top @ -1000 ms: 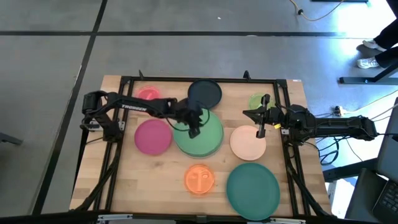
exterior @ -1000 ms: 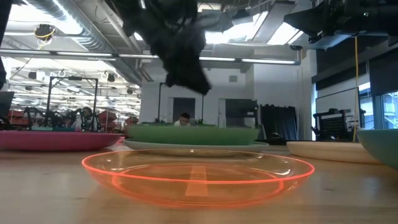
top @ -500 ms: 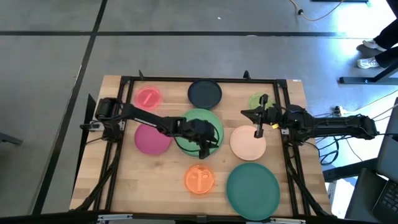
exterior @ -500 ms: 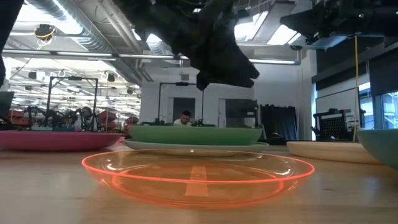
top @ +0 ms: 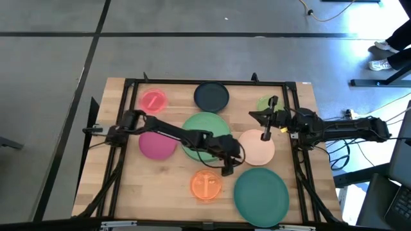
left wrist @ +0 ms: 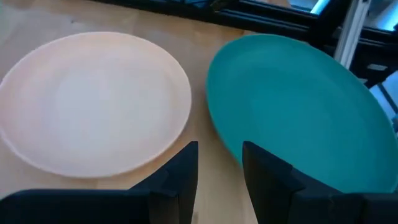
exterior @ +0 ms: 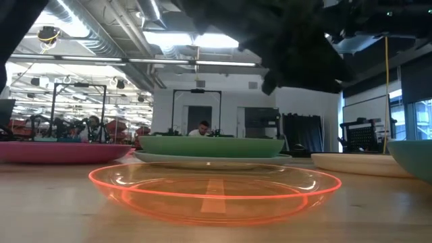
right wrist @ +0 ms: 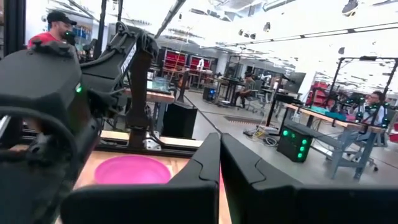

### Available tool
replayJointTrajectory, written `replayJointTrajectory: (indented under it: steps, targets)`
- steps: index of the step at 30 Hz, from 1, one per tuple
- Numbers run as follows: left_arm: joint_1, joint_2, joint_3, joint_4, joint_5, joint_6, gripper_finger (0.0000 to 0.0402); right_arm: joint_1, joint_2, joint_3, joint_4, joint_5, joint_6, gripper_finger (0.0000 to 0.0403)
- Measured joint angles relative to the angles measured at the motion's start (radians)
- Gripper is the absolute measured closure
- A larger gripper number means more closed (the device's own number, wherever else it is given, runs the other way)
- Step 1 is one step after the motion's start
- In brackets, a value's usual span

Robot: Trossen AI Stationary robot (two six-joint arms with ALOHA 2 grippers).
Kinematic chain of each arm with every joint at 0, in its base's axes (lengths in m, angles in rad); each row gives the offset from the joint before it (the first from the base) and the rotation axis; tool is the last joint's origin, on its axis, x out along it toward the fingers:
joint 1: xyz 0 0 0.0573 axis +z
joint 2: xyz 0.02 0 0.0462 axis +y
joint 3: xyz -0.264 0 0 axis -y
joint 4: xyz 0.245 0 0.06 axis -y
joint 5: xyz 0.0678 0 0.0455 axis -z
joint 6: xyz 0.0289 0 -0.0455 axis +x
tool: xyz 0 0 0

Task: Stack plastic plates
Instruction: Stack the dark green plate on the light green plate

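Note:
Plates lie spread on the wooden table: small pink (top: 153, 100), dark navy (top: 211, 96), small light green (top: 266, 106), magenta (top: 154, 142), peach (top: 255, 147), clear orange (top: 206, 185) and large teal (top: 261, 196). A green plate (exterior: 212, 145) rests on a wider pale plate (exterior: 212, 158) in the middle. My left gripper (top: 226, 170) is open and empty above bare wood between the peach plate (left wrist: 93, 102) and the teal plate (left wrist: 298, 106). My right gripper (top: 253, 117) is shut and held level above the table near the peach plate's far side.
A black frame (top: 212, 82) runs around the table's far, left and right sides. The left arm (top: 167, 131) stretches across the magenta plate and the green stack. Bare wood shows at the near left (top: 148, 186). People and benches (right wrist: 373, 106) stand in the room beyond.
My left gripper has swung from above the green stack toward the table's right and near edge, ending over the wood between the peach, orange and teal plates. No plate has moved.

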Motion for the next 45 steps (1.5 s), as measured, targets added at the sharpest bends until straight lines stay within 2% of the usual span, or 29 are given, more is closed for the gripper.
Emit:
replayJointTrajectory:
  steps: [7, 11, 15, 27, 45]
  targets:
    - [-0.009, 0.11, 0.174, -0.147, 0.001, -0.086, 0.0284, 0.091, 0.0, 0.0, -0.024, 0.151, -0.041, 0.0395]
    - [-0.022, 0.154, 0.222, -0.165, 0.003, -0.135, 0.0284, 0.118, 0.0, 0.0, -0.053, 0.246, -0.052, 0.0395]
    - [-0.035, 0.181, 0.226, -0.173, 0.018, -0.178, 0.0284, 0.124, 0.0, 0.0, -0.108, 0.283, -0.056, 0.0395]
    - [-0.062, 0.206, 0.228, -0.164, -0.015, -0.213, 0.0284, 0.124, 0.0, 0.0, -0.16, 0.292, -0.004, 0.0395]
    - [-0.059, 0.278, 0.227, -0.084, 0.069, -0.25, 0.0285, 0.124, 0.0, -0.001, -0.182, 0.292, -0.001, 0.0395]
